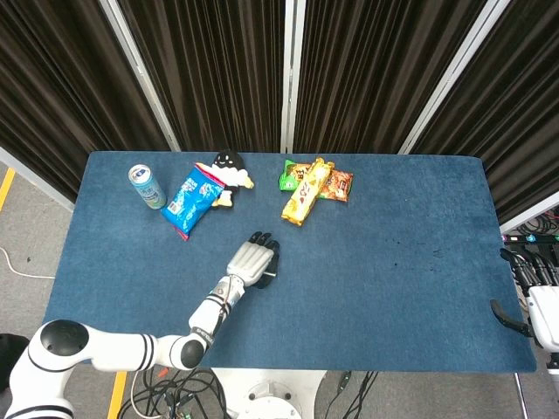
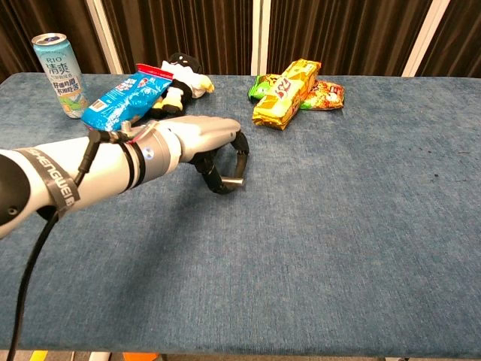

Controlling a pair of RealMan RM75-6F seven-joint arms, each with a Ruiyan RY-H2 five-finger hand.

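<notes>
We are holding our left hand (image 2: 197,140) low over the middle of the blue table (image 1: 393,288), palm down, fingers curling around a small silver cylinder. Near it are the blue snack bag (image 2: 125,98), lying flat just ahead and to the left, and the black-and-white plush toy (image 2: 180,81) touching that bag's far edge. The bag is looking light, crinkly and slippery to us, with crushable contents, so we are judging a gentle pinch across its narrow middle or at a sealed end as best. The can (image 2: 62,64) is standing upright further left. The yellow snack packs (image 2: 285,92) are lying nearer our left hand, to the right. Our right hand (image 1: 540,305) is sitting off the table's right edge; its fingers are open.
</notes>
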